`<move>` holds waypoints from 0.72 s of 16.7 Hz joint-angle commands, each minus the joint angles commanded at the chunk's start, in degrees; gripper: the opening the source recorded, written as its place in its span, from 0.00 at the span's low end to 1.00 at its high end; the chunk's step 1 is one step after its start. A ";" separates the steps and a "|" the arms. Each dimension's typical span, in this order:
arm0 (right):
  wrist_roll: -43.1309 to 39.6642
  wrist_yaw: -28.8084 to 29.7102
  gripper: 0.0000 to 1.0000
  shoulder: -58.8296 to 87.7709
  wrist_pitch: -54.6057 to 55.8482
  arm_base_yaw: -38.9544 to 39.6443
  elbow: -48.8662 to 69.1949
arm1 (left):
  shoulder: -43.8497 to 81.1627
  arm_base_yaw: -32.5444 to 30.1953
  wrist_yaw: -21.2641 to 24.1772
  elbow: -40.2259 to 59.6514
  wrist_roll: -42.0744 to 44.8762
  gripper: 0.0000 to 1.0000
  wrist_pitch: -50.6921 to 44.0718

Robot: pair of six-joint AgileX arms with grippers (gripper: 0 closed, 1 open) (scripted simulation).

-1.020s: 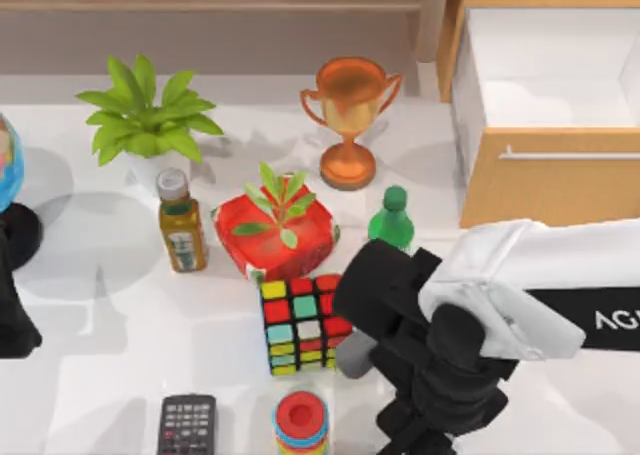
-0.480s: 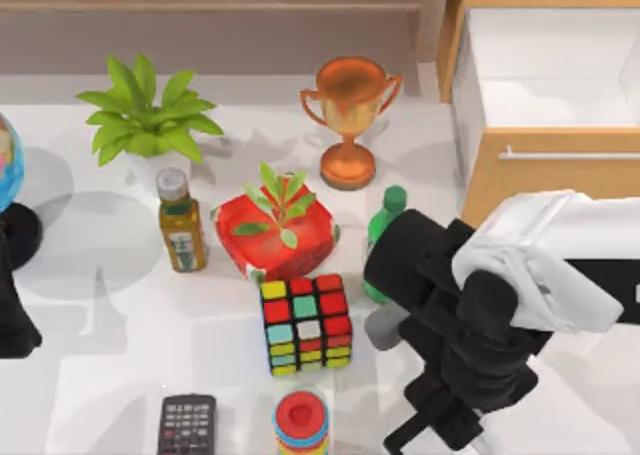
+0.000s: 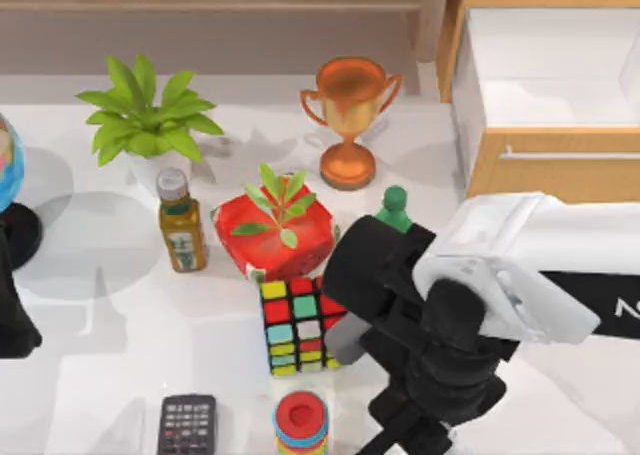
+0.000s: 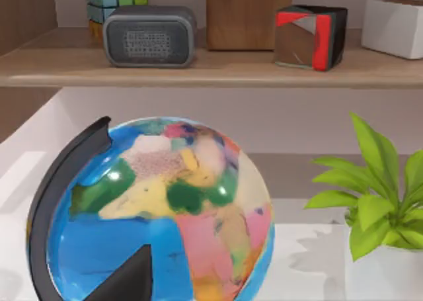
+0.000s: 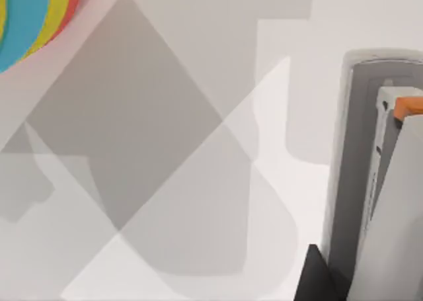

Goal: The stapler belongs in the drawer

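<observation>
Right arm is hanging over the table's front right, wrist blocking the top view of whatever sits under it. The right wrist view is showing the stapler (image 5: 370, 175) close against the camera, a dark finger edge touching its base — looks gripped, but whether the pincer is actually clamped I cannot tell. The drawer (image 3: 560, 175) is standing pulled open at back right, white inside exposed, ready to receive. Left arm is idling at the left edge, facing the globe (image 4: 158, 215).
</observation>
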 joint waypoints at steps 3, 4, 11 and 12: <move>0.00 0.00 0.00 0.00 0.00 0.00 0.00 | 0.00 0.00 0.00 0.00 0.00 1.00 0.00; 0.08 0.00 0.00 0.09 0.13 -0.24 -0.14 | 0.00 0.00 0.00 0.00 0.00 1.00 0.00; -2.54 3.70 0.00 -3.37 -4.71 -3.31 7.69 | 0.00 0.00 0.00 0.00 0.00 1.00 0.00; -2.81 4.11 0.00 -4.04 -5.18 -3.76 10.86 | 0.00 0.00 0.00 0.00 0.00 1.00 0.00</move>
